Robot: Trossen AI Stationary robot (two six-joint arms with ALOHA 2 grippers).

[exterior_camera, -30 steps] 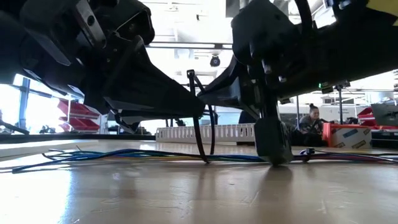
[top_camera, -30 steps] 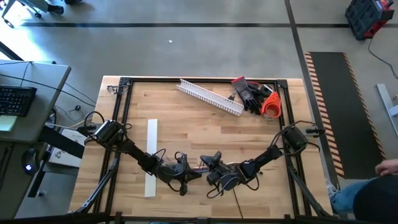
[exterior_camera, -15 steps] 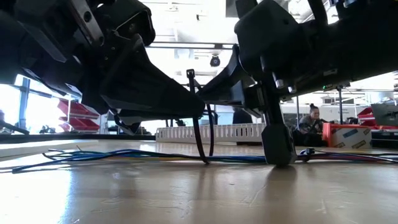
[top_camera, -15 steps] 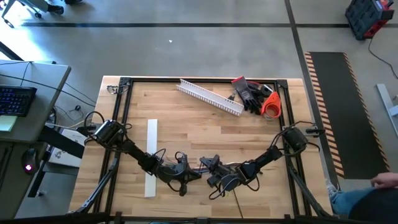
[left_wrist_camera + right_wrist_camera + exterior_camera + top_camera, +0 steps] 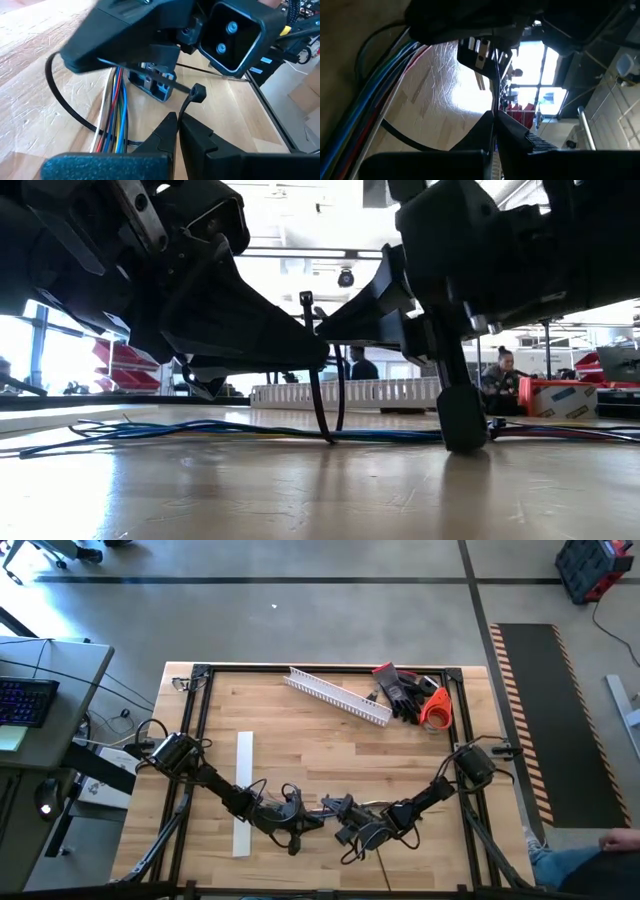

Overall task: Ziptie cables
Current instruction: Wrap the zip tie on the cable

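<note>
Black zip tie [image 5: 322,395] loops round the cables [image 5: 200,428] lying flat on the table [image 5: 330,740], near its front edge. Left hand [image 5: 312,821] is pinched shut on the tie's head, right hand [image 5: 336,810] pinched on its tail, the two nearly touching.

Both arms are chunky matte black, the left gripper [image 5: 176,131] has tapered black fingers, and the right arm's blocky wrist housing [image 5: 235,36] sports two blue screws.
</note>
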